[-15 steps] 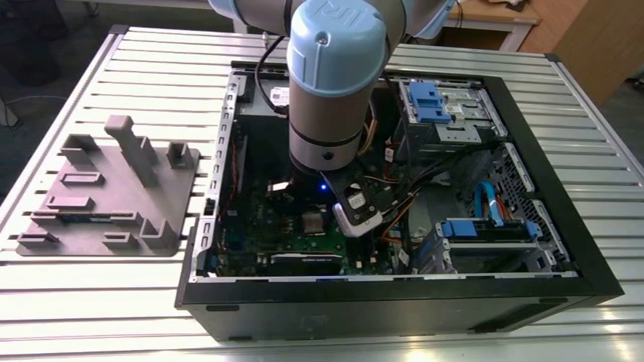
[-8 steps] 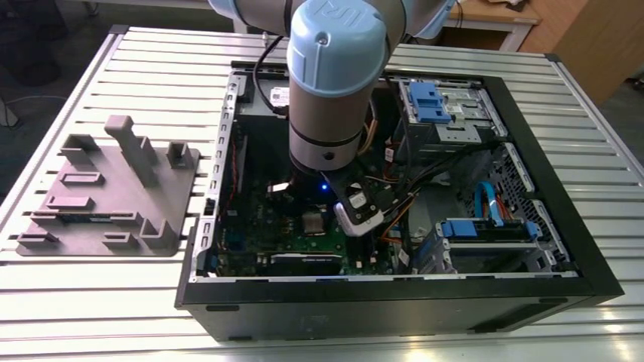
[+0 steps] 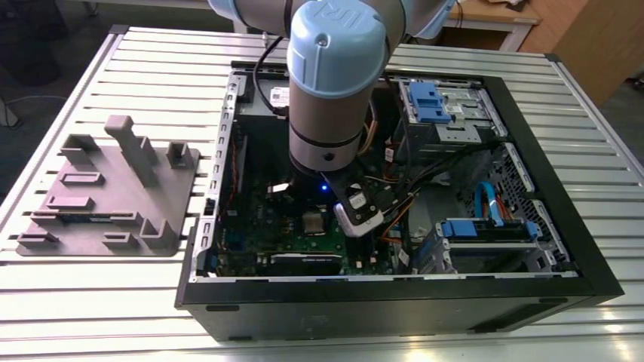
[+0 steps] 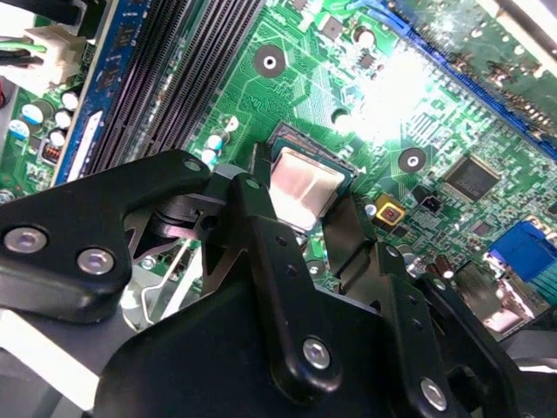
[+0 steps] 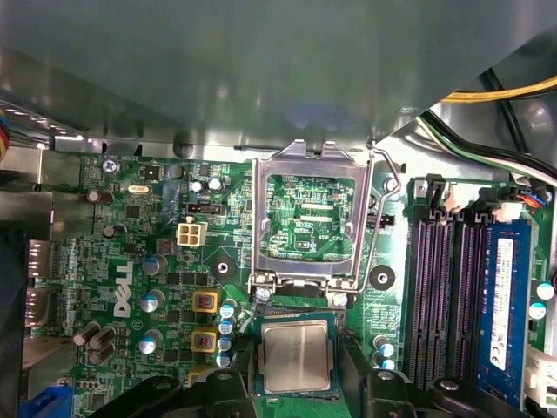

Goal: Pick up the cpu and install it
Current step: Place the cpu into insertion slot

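Cpu [image 5: 296,354] lies at the socket on the mobo [image 5: 130,252], just beside the flipped-open socket frame [image 5: 258,218]. Gripper [image 4: 298,202] looks pinched on its two opposite edges. Step in hand: seating, prob. Next move, I'd judge, needs chip flat & square in socket, w/ frame kept clear.

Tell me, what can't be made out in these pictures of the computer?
Second wrist view: the gripper hides the chip's near edge; glare whitens part of the green board.
Exterior view: the arm blocks part of the board inside the computer case.
First wrist view: the picture's edge cuts off the gripper.
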You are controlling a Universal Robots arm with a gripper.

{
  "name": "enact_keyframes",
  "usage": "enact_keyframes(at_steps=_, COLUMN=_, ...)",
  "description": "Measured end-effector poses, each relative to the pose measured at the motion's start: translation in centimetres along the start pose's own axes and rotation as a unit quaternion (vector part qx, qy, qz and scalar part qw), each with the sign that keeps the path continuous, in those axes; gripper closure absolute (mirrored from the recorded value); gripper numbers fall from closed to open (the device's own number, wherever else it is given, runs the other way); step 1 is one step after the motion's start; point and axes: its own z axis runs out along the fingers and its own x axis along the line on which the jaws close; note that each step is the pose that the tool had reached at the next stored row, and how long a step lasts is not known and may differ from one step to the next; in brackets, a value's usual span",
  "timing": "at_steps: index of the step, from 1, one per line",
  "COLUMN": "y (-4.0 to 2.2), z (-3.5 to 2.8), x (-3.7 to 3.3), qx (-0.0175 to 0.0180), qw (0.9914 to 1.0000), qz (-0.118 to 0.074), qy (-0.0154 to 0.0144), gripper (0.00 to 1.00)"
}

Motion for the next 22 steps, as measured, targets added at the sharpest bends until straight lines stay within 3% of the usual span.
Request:
enact_keyframes(at_steps=7, y=0.00, z=0.01, x=0.00, qx=0.0002, qw=1.00000, qz=0.000, qy=0.0001, gripper=0.50)
enact_keyframes(at_steps=8, y=0.00, z=0.01, x=0.00, qx=0.0002, qw=1.00000, qz=0.000, qy=0.0001, gripper=0.56)
enact_keyframes(at_steps=22, y=0.00, z=0.08, x=0.00, qx=0.0000, qw=1.00000, qz=0.000, qy=0.0000, gripper=0.56)
